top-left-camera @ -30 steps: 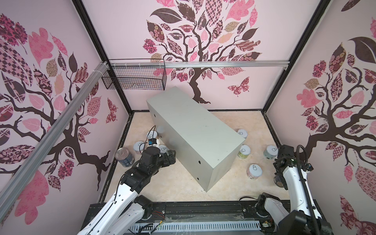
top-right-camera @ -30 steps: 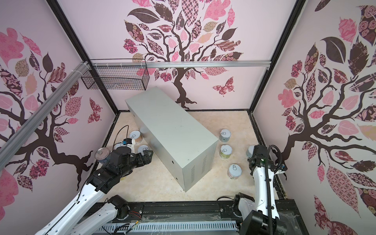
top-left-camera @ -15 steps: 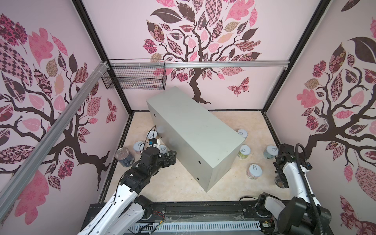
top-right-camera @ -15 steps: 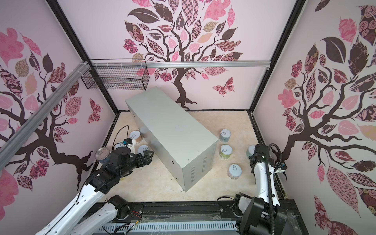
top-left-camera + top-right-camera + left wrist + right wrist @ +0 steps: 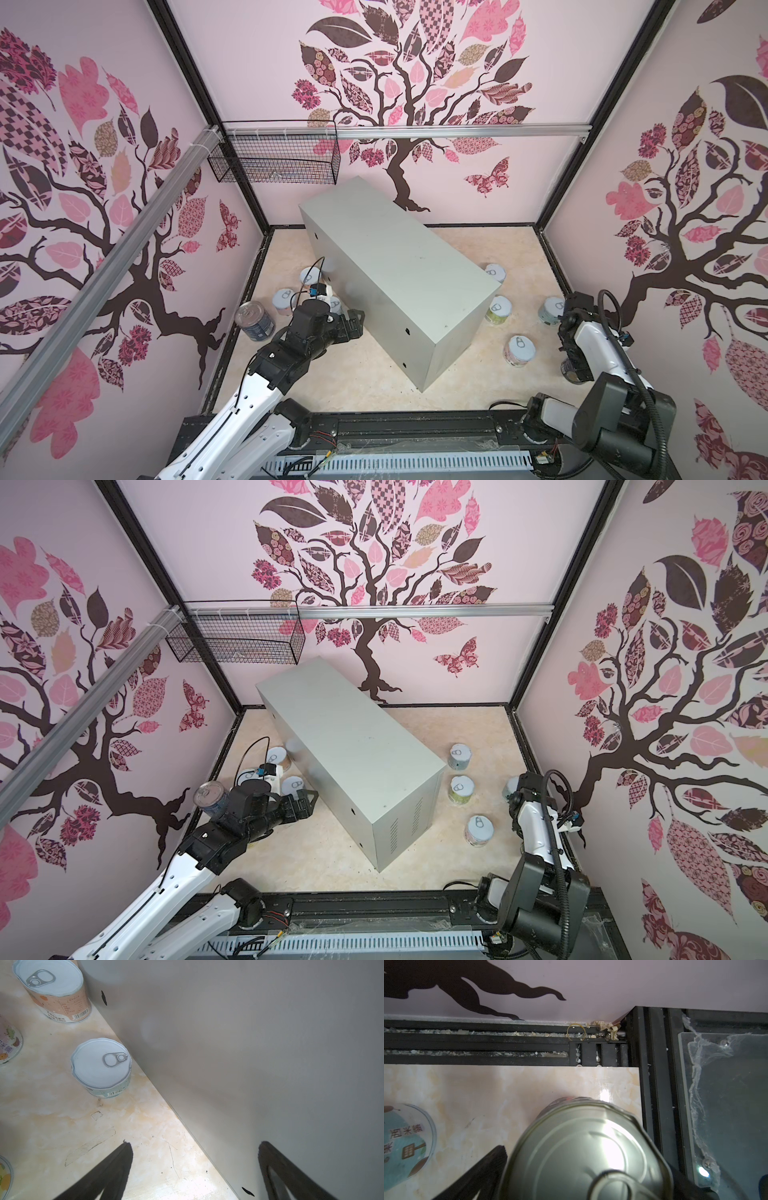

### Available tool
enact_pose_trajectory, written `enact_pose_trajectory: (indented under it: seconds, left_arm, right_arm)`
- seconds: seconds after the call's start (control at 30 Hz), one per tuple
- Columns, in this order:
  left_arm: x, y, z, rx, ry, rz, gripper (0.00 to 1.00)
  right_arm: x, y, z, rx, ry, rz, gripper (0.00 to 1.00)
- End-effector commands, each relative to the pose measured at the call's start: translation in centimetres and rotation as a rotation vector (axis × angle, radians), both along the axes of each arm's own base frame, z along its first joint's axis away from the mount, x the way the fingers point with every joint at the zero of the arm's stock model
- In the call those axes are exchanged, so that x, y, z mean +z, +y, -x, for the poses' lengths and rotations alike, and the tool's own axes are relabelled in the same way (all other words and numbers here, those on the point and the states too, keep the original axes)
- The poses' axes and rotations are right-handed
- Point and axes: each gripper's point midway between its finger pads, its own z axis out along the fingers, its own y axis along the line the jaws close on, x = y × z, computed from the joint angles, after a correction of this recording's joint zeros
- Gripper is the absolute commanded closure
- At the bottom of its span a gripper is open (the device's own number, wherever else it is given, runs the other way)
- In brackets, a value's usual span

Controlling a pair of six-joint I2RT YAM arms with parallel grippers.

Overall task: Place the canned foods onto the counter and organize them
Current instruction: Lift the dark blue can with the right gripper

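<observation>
A: Left gripper [image 5: 195,1144] spread wide, empty, well above the bench [image 5: 52,1126], just beside the long wall of the grey-green box [image 5: 399,270].
B: Right gripper [image 5: 588,1157]?
A: Likewise spread wide, astride the silver top of a tall can [image 5: 581,1136] by the bench's right edge; contact not discernible.
B: Remaining cans?
A: Upright on the bench: four white-lidded cans [image 5: 519,349] right of the box; peach-labelled can [image 5: 56,1001] and mint-labelled can [image 5: 101,1066] just beside its left wall; tall dark-blue can [image 5: 254,322] farther left.
</observation>
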Motion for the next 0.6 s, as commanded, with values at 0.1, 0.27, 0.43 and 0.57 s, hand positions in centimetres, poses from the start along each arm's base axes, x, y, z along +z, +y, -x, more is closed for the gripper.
enact_pose_trajectory:
  seconds: [0.1,0.27,0.43,0.57]
  left_arm:
    - [1.7,-0.8,-0.2,-0.030,-0.035,0.019,0.02]
    - [1.7,-1.1,-0.2,-0.038,-0.034,0.020,0.02]
    - [1.8,-1.2,-0.2,-0.042,-0.035,0.022,0.02]
    - [1.8,-1.2,-0.2,-0.044,-0.037,0.017,0.02]
  right_arm:
    - [-0.4,-1.0,0.5,-0.012,0.053,0.048,0.00]
    - [-0.7,-1.3,0.3,0.000,0.072,0.064,0.00]
    - [-0.5,-1.7,0.3,0.014,0.085,0.092,0.01]
    - [-0.4,-1.9,0.3,0.016,0.074,0.110,0.08]
